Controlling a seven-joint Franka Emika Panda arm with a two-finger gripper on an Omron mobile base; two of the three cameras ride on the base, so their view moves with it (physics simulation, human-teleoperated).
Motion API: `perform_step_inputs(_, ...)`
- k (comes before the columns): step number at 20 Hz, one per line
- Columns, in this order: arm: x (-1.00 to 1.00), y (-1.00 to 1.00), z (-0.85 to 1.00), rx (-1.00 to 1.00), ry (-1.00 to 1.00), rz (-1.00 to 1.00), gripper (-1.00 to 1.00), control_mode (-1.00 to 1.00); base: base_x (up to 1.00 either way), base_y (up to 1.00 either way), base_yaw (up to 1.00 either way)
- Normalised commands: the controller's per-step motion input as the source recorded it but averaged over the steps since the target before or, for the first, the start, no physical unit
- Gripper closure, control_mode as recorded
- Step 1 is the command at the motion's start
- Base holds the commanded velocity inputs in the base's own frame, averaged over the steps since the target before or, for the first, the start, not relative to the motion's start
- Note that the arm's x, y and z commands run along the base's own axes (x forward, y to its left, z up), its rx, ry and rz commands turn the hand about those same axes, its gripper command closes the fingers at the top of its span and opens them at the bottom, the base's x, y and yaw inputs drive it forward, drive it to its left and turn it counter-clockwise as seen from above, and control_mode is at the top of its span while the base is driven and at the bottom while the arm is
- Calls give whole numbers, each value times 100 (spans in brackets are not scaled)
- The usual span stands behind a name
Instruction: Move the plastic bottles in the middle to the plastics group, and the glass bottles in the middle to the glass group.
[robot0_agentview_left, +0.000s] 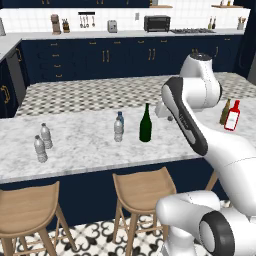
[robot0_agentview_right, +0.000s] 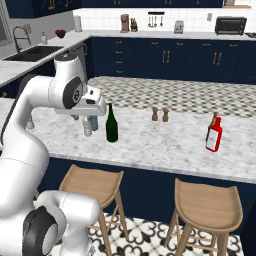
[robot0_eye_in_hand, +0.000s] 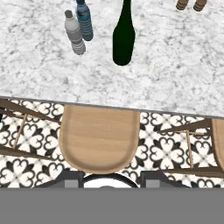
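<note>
In the middle of the marble counter (robot0_agentview_left: 85, 150) stands the tall dark green glass bottle (robot0_agentview_left: 145, 125) (robot0_agentview_right: 112, 125) (robot0_eye_in_hand: 123, 41). Just left of it are two small plastic bottles, one clear grey (robot0_agentview_left: 118, 131) (robot0_eye_in_hand: 75, 35) and one blue-tinted (robot0_agentview_left: 120, 119) (robot0_eye_in_hand: 85, 22). The plastics group (robot0_agentview_left: 43, 142), a pair of clear grey bottles, stands at the counter's left end. At the right end is the glass group, a red bottle (robot0_agentview_left: 232, 116) (robot0_agentview_right: 214, 136) beside a brown one (robot0_agentview_left: 225, 112). My gripper (robot0_agentview_left: 162, 111) (robot0_agentview_right: 82, 119) hangs above the counter's front edge, open and holding nothing.
Two small wooden shakers (robot0_agentview_right: 160, 114) (robot0_eye_in_hand: 189, 4) stand behind the green bottle. Wooden stools (robot0_eye_in_hand: 99, 138) (robot0_agentview_left: 145, 187) line the counter's near side, one straight below my hand. My white arm hides part of the small middle bottles in the right base view.
</note>
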Motion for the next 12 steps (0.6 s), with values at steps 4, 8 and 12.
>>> perform_step_inputs(4, -1, 0, -3, 0, 8, 0, -100, -100, 0, 0, 0)
perform_step_inputs(8, -1, 0, -10, 0, 7, 0, -100, -100, 0, 0, 0)
perform_step_inputs(12, 45, -5, -21, 0, -3, 2, -100, -100, 0, 0, 0)
